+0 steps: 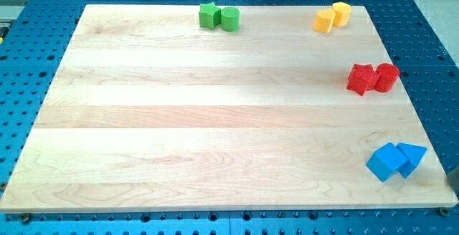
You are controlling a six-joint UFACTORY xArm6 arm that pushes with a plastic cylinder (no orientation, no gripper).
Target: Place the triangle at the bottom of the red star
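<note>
Blocks are sitting in pairs on the wooden board (215, 120); the blue triangle (412, 156) is touching the blue cube (385, 162) at the view's bottom right (well below the red star (361, 78)); my tip is partly showing at the right edge.

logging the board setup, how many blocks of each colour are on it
green: 2, the green star and green cylinder
yellow: 2, the two yellow blocks
red: 2, the red star and red cylinder
blue: 2, the blue cube and blue triangle
total: 8
My tip shows partly.
</note>
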